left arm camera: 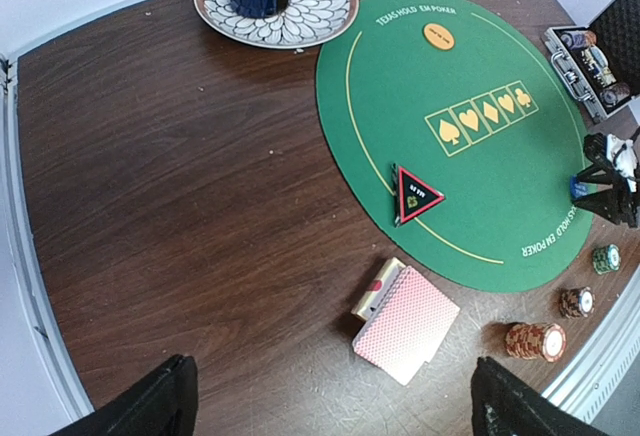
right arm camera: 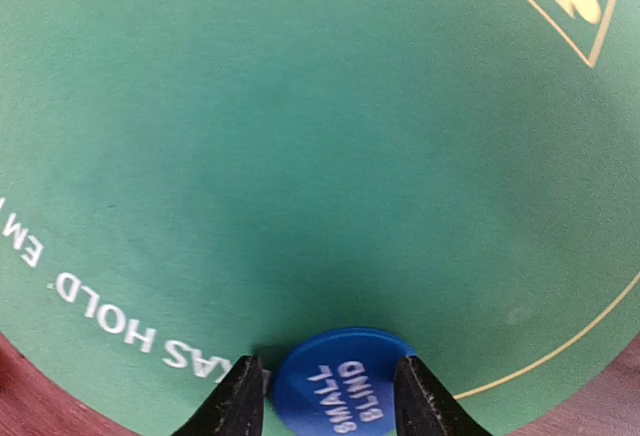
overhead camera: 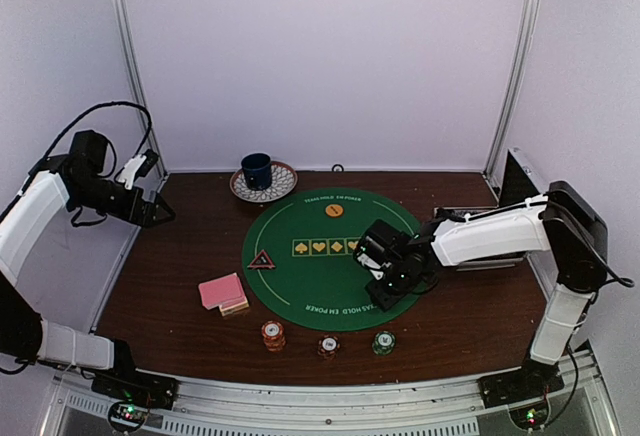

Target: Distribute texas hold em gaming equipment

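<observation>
Blue button (right arm camera: 340, 396) lying flat on green mat (right arm camera: 300, 156) near edge lettering, flanked by right gripper (right arm camera: 325, 388) jaws, half-spread; firm hold cannot be told. Jaws to be centred on rim, closed evenly before any lift. Left gripper (overhead camera: 152, 211) held wide, empty.

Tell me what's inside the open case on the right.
In the left wrist view the case holds a few chips; the frame edge cuts off the rest. From above the right arm covers most of it, so the full contents cannot be seen.
</observation>
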Robot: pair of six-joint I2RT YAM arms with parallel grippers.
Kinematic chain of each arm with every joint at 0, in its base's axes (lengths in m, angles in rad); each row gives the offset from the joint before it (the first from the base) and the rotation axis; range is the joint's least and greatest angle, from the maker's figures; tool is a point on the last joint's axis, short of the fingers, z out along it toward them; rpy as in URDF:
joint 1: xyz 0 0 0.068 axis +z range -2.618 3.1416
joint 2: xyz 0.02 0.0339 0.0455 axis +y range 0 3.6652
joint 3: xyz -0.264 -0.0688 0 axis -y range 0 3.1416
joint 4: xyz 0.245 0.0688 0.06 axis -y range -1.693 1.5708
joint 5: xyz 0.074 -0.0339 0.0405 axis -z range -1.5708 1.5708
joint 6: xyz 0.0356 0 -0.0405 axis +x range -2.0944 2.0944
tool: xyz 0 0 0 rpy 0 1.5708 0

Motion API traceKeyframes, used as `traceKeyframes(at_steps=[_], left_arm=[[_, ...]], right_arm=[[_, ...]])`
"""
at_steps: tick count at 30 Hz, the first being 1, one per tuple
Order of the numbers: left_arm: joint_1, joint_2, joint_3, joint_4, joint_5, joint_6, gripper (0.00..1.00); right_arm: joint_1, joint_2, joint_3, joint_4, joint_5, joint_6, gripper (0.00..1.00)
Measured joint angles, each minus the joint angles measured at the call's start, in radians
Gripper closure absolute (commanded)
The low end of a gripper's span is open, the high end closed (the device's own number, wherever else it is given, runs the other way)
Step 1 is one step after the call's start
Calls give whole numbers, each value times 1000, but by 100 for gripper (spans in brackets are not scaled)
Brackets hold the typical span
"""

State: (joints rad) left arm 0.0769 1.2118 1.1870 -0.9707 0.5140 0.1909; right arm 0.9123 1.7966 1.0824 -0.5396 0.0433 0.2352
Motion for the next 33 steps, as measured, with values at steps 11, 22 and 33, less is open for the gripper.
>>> traceKeyframes(at_steps=[11,22,33], left_arm=[[0,0,3,-2,3,0,2],[0,6,18,-21,8,2,2],[0,6,19,-45,17,10,2]], right_arm=[[-64,-11,-9,-18,11,-3,43],[-49,-177,19,-169,25,1,21],[137,-322,22,-338,-97,61,17]])
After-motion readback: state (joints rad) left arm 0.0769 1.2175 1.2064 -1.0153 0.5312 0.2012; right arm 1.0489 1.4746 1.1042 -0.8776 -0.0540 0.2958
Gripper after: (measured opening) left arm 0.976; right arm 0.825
